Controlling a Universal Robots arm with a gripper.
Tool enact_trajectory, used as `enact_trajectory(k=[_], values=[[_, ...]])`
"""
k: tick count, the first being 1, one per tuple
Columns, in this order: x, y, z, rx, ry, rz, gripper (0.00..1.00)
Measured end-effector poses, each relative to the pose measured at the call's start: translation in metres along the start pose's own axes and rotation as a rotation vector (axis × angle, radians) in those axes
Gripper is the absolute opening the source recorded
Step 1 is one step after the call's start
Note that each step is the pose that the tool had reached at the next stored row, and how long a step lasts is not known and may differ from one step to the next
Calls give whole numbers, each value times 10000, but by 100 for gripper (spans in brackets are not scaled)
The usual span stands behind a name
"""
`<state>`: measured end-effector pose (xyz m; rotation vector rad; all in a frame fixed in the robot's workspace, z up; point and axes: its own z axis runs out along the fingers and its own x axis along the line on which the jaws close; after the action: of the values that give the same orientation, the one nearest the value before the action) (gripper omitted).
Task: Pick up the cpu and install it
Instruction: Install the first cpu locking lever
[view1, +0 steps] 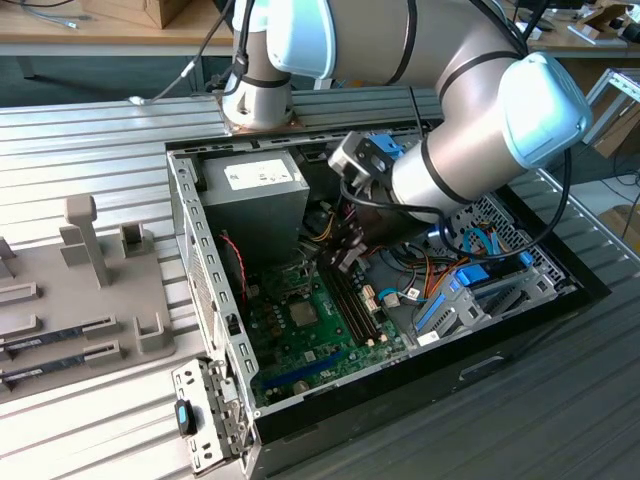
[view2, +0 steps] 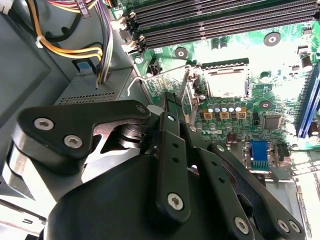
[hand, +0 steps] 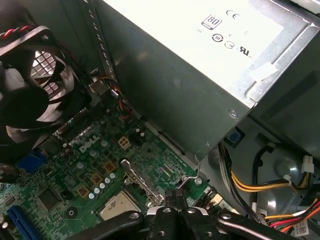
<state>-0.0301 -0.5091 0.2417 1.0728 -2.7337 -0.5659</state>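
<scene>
On the motherboard (view2: 280, 65), one cpu (view2: 227, 82), socketed.

Open computer case (view1: 200, 290) lies on bench (view1: 90, 130), centre of exterior view. Motherboard (view1: 300, 330) on case floor. Power supply (view1: 255, 195) at 12 o'clock of motherboard. CPU (view1: 303, 314) seated in socket mid-board. 4 memory slots (view1: 355, 305) at 3 o'clock of CPU. Gripper (view1: 335, 262) hangs inside case, at 1 o'clock of CPU. Fixture plate (view1: 70, 290) at 9 o'clock of case.
</scene>
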Motion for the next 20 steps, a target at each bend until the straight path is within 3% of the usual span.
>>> enact_trajectory(k=[20], values=[[44,-37,-34,0,13,-32,11]])
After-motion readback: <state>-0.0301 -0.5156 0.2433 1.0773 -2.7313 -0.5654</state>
